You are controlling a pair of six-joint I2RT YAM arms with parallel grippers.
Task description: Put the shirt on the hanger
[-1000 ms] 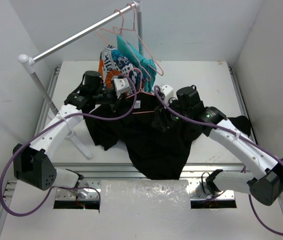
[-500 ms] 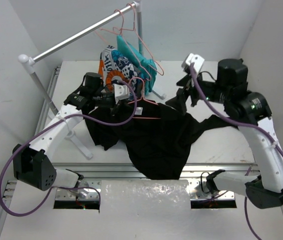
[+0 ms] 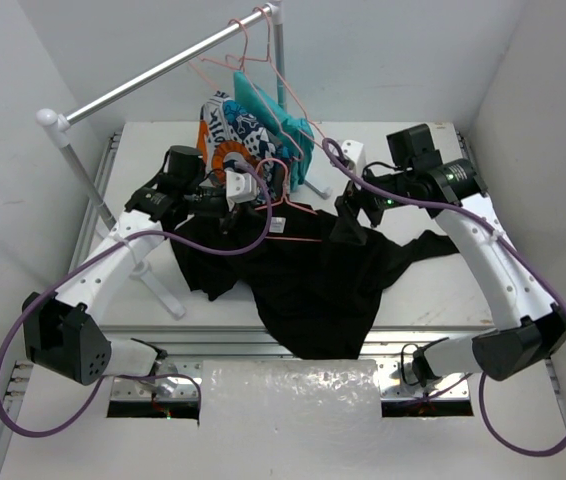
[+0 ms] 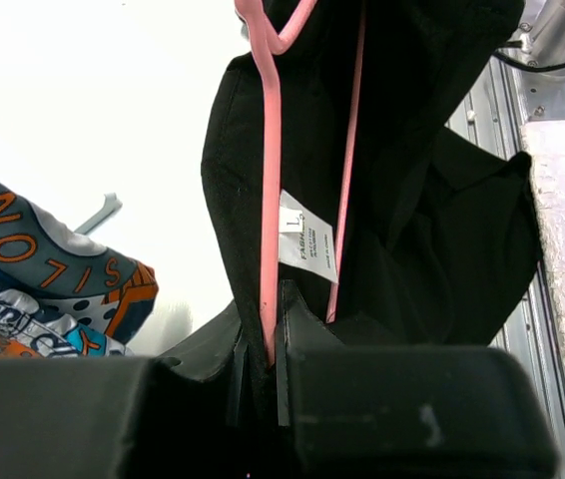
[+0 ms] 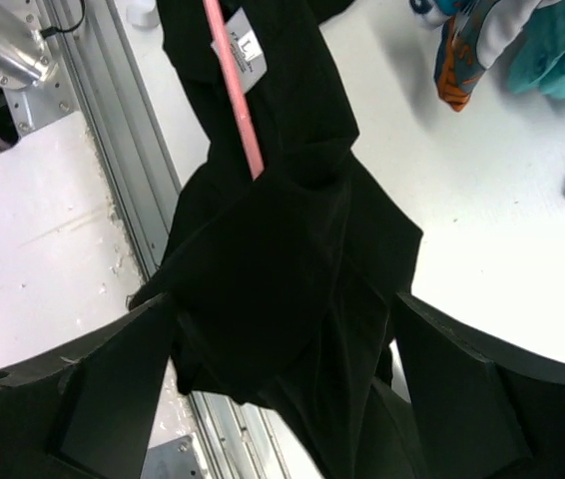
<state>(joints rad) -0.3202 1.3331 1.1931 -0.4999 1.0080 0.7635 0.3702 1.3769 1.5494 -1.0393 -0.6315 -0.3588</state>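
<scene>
Pinching the hanger (image 4: 271, 200) wire, left pincer (image 4: 261, 339) pressed tight, far end buried under the shirt (image 5: 263, 249), right pincer (image 5: 282, 309) spread wide (fabric bunched between, contact unclear)

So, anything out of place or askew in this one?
Yes. The shirt lies crumpled on the table, its lower part spilling over the near edge. The hanger, pinched by the left gripper, runs beside the collar label rather than spreading the shoulders. The right gripper stands open around a bunched fold.
</scene>
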